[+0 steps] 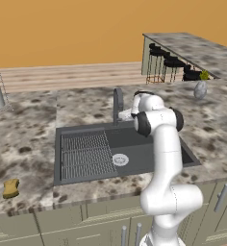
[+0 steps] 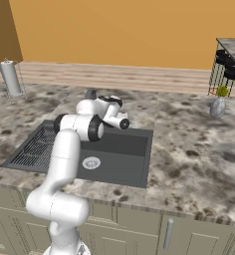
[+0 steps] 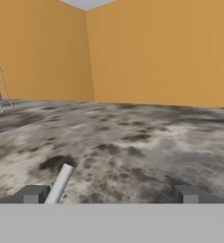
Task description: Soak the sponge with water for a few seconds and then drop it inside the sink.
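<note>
My fingers are spread wide, empty, up by the faucet. The sponge sits on the bench at 8 o'clock from the sink. No stream visible, I think, so I risk clipping the faucet swinging over.

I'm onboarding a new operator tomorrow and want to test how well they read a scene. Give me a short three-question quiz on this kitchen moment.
1. True or false: the sponge lies inside the sink.
2. Multiple choice: the gripper is A) shut on the sponge, B) open and holding nothing, C) shut on the faucet.
3. Fill in: the ribbed wire grate covers the sink's ___ half, as seen in the left base view.

Key:
1. False; it rests on the counter, left of the basin near the front edge.
2. B
3. left
</note>
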You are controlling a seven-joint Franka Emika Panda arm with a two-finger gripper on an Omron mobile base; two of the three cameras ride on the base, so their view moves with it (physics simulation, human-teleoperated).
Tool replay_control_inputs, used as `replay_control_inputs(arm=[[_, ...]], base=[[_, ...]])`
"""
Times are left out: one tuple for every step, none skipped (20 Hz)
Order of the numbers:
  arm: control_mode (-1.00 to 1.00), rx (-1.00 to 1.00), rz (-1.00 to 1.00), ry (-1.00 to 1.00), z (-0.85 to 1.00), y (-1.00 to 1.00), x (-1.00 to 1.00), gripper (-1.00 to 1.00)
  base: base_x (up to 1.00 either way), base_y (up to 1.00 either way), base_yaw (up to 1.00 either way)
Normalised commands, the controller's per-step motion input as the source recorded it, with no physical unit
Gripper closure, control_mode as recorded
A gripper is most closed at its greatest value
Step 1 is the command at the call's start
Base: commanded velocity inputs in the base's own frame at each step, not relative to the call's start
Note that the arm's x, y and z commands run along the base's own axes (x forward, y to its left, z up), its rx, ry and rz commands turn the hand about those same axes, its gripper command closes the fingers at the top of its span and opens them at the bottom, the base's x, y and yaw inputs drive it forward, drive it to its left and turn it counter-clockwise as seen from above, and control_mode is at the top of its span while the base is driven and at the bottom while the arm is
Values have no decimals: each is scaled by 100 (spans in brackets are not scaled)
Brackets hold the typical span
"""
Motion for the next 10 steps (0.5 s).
replay_control_inputs(arm=[[-100,0,0,0,-31,-47,26,-100],[-100,0,0,0,-32,-47,27,-100],[-100,0,0,0,-35,-47,27,-100],[-100,0,0,0,-38,-46,28,-100],[-100,0,0,0,-40,-46,26,-100],[-100,0,0,0,-42,-48,23,-100],[-100,0,0,0,-45,-49,19,-100],[-100,0,0,0,-47,-52,16,-100],[-100,0,0,0,-47,-55,15,-100],[-100,0,0,0,-50,-55,9,-100]], base=[[0,0,0],[0,0,0],[0,0,0],[0,0,0],[0,0,0],[0,0,0],[0,0,0],[0,0,0],[0,0,0],[0,0,0]])
